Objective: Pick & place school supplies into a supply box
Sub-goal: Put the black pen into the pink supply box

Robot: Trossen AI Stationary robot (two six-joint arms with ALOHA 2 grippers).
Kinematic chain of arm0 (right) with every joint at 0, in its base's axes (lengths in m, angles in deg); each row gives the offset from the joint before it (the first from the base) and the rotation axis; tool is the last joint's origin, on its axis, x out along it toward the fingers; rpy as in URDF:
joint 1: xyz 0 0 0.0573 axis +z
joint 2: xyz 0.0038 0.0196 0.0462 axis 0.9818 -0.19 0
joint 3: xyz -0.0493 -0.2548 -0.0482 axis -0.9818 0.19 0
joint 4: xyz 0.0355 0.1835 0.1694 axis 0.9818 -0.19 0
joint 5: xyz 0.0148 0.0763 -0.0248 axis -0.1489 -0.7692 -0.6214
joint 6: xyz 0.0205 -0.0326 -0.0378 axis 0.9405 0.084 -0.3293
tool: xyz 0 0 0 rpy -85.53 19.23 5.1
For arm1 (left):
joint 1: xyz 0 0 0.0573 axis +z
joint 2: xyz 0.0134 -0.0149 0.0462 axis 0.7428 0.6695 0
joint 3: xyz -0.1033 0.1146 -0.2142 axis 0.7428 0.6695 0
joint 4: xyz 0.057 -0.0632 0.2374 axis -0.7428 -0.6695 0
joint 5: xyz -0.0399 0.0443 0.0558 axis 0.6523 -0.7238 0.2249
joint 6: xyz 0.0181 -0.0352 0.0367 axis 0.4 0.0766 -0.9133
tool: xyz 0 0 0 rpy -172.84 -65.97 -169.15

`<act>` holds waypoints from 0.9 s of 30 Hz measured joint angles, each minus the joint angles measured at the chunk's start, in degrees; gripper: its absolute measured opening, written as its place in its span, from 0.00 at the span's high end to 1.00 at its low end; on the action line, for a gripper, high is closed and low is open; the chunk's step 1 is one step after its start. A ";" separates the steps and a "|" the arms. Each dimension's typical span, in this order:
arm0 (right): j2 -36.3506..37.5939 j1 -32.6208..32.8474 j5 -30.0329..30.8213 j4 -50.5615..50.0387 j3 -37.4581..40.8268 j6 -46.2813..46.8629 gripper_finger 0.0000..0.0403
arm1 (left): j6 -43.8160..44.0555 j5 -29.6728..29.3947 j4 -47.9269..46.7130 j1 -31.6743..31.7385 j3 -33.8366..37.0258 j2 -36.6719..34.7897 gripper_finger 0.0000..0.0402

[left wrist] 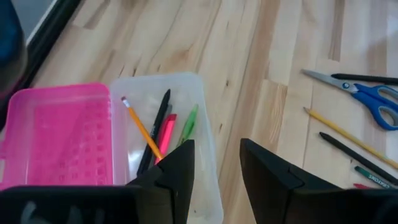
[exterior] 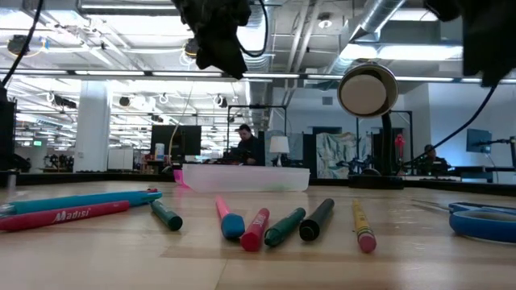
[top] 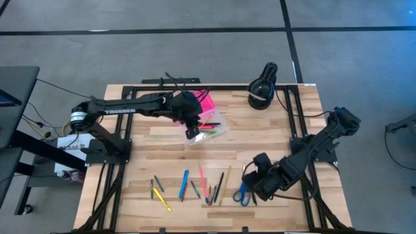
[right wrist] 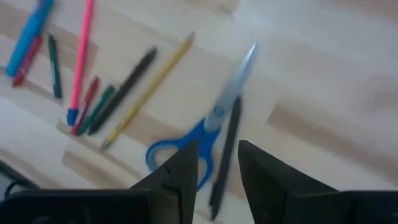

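right wrist view is showing the right gripper (right wrist: 216, 163) hanging over the scissors (right wrist: 205, 134), fingers apart and gripping nothing. the scissors are lying flat near the table's (top: 260, 130) front right, beside a dark pen (right wrist: 225, 155). they are looking light, stiff and slick, so pinching across the closed blades seems safest. the left gripper (left wrist: 216, 163) is hovering, fingers parted and empty, over the supply box (left wrist: 155, 124), whose clear base is holding a few pencils. in the low view, one red pen (exterior: 64, 216) is reading "madisi".
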 joint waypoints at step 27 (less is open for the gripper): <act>-16.38 -0.39 -14.21 12.14 1.59 1.85 0.73 | 0.48 0.53 -2.59 -0.07 0.02 -0.17 0.70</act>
